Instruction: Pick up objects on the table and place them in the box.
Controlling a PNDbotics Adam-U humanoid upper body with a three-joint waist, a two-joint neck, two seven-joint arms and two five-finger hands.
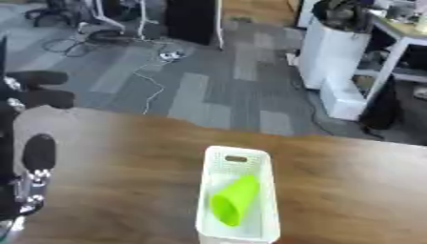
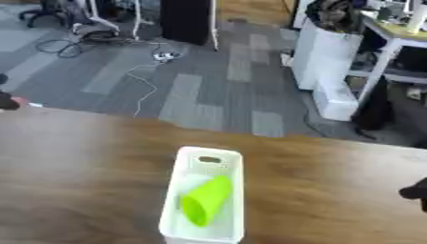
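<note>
A white slotted box (image 1: pixel 238 159) stands on the wooden table (image 1: pixel 125 162), slightly right of the middle near the front edge. Inside it a lime-green cup (image 1: pixel 234 199) lies on its side, with its mouth toward me. My left hand (image 1: pixel 38 153) shows at the left edge of the left eye view, well left of the box, its dark fingers (image 1: pixel 37 77) spread and holding nothing. Only a small dark part of my right hand (image 2: pixel 413 191) shows at the right edge of the right eye view, away from the box.
The table's far edge runs askew from upper left to right. Beyond it lie grey carpet tiles, loose cables (image 1: pixel 154 86), a white cabinet (image 1: pixel 332 52) and a desk at the back right.
</note>
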